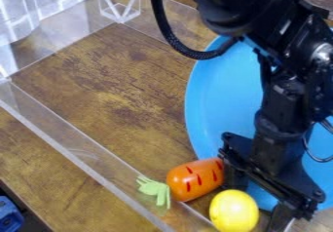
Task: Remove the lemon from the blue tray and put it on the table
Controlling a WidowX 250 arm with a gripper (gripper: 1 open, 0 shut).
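Presently my hand (267,182) points straight down at the lower right of the view, black and bulky, its lower bracket sitting just above and to the right of the lemon (235,211). I cannot tell from this angle whether my fingers are spread or pressed together, as the bracket and wrist hide them. The lemon appears free of my grip; whether the bracket touches its right side is not clear.

The lemon, smooth and bright yellow, lies at the bottom edge of the view on the dark wood-grain tabletop (104,80), just outside the left rim of the blue tray (208,109). Whether it touches that rim I cannot tell. The tray's surface visible beside my arm carries nothing.

A toy carrot (196,179), orange with green leaves, lies just up and left of the lemon, close against it, leaves pointing toward the clear acrylic wall (65,138) that runs diagonally along the tabletop's near side.
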